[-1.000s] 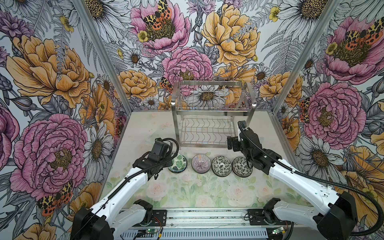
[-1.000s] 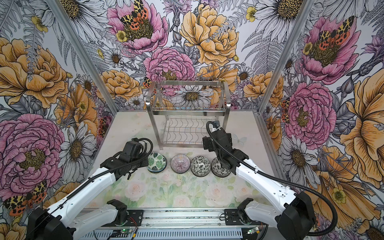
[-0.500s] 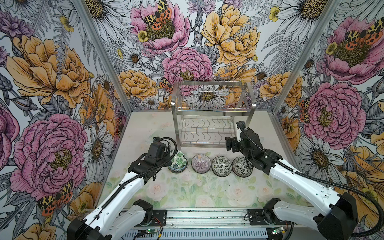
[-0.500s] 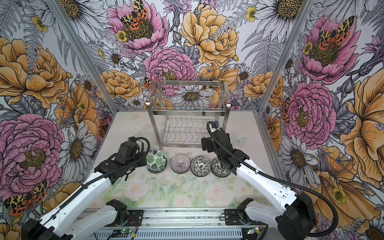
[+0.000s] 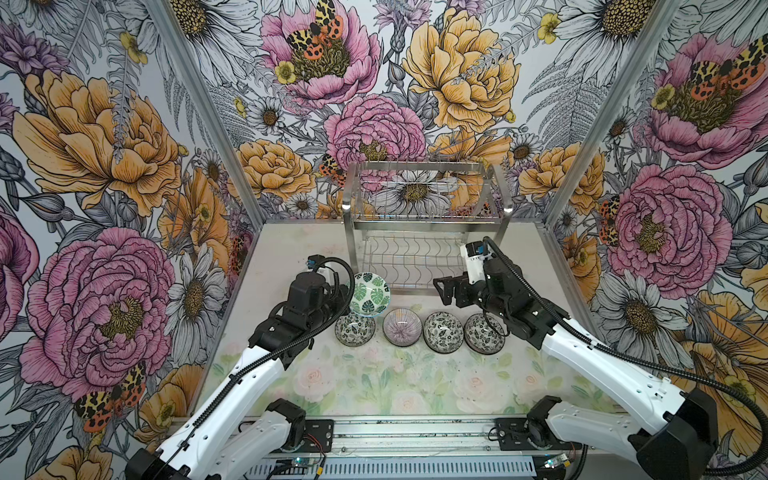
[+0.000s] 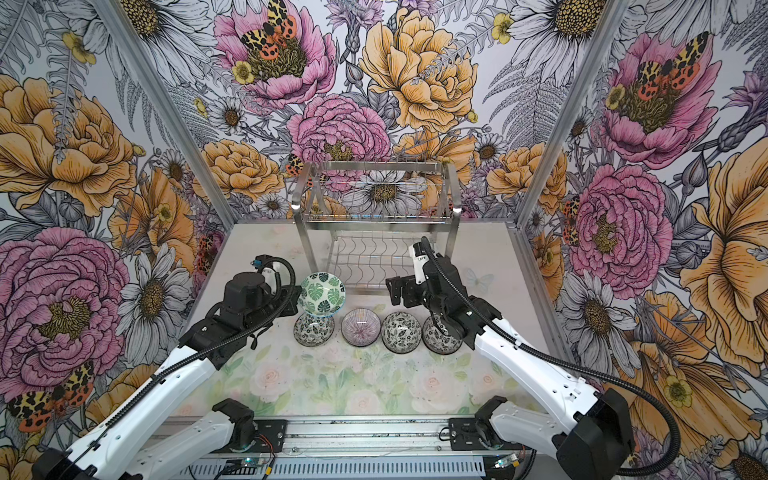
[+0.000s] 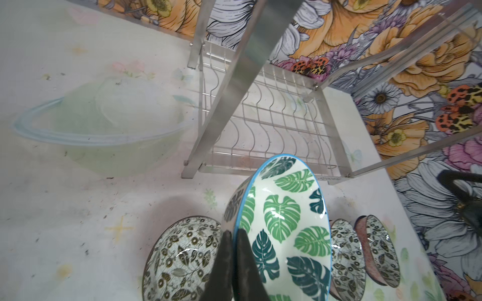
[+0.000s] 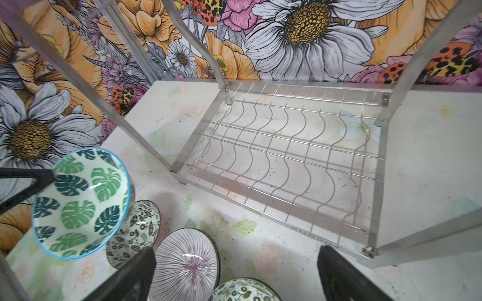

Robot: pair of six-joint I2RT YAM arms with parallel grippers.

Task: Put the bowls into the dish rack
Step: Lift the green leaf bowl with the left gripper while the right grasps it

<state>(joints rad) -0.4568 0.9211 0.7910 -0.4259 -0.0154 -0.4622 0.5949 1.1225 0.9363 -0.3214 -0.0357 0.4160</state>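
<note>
Your green-leaf bowl (image 5: pixel 369 293) hangs clear of the desk (image 5: pixel 374 386). It is tipped, with its inside turned up and toward your right arm. Your left hand (image 7: pixel 233 234) is clamped on its rim, and the left wrist view shows one finger inside the bowl and one outside. The bowl sits just in front of the left front leg of the dish rack (image 5: pixel 428 226), not on either tier.

Directly below it a black-and-white floral bowl (image 5: pixel 354 330) rests upright on the desk, partly covered in both top views. That bowl starts a row running to the right: a striped purple bowl (image 5: pixel 402 328), a second floral bowl (image 5: pixel 443 332) and a third floral bowl (image 5: pixel 484 333). They stand side by side, close together, and the last is partly under your right arm. The row lies just in front of the rack, which stands at the back of the desk near the rear wall.

Your right hand (image 5: pixel 441 291) has its jaws wide apart and holds nothing. It hovers between the rack's wavy lower shelf (image 5: pixel 411 262) and the row, behind the second floral bowl, apart from the green-leaf bowl.
</note>
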